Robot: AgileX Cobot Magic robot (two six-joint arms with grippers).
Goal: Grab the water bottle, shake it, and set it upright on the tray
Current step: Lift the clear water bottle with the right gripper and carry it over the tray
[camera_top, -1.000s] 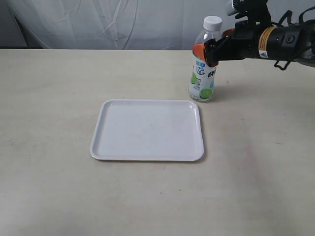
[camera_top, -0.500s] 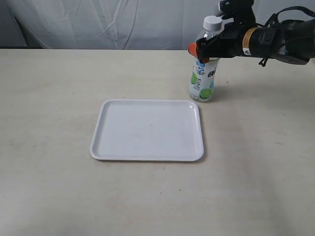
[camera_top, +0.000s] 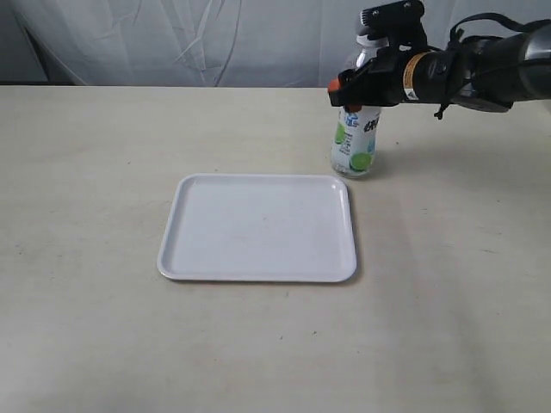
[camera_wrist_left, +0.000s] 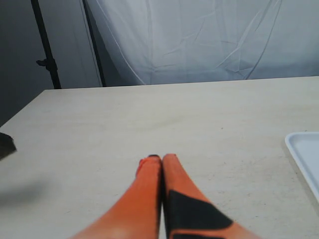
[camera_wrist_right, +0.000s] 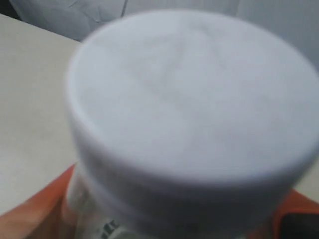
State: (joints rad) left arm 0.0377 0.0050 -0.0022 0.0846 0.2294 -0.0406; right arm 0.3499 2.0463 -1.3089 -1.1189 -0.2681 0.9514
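Observation:
The water bottle (camera_top: 355, 144) stands upright on the table just beyond the far right corner of the white tray (camera_top: 258, 258). My right gripper (camera_top: 350, 89) reaches in from the right at the bottle's shoulder, closed on the bottle, with an orange finger on each side of it. In the right wrist view the white cap (camera_wrist_right: 192, 94) fills the picture, and the orange fingers (camera_wrist_right: 30, 214) flank the bottle below it. My left gripper (camera_wrist_left: 162, 158) is shut with nothing in it, well above bare table; it does not show in the exterior view.
A white cloth backdrop (camera_top: 215, 39) hangs behind the table's far edge. A corner of the tray (camera_wrist_left: 305, 154) shows in the left wrist view. A dark stand pole (camera_wrist_left: 47, 50) stands beyond the table there.
My right gripper has slid left and a little down around the bottle's shoulder, now hiding most of the cap. The bottle still stands in about the same spot.

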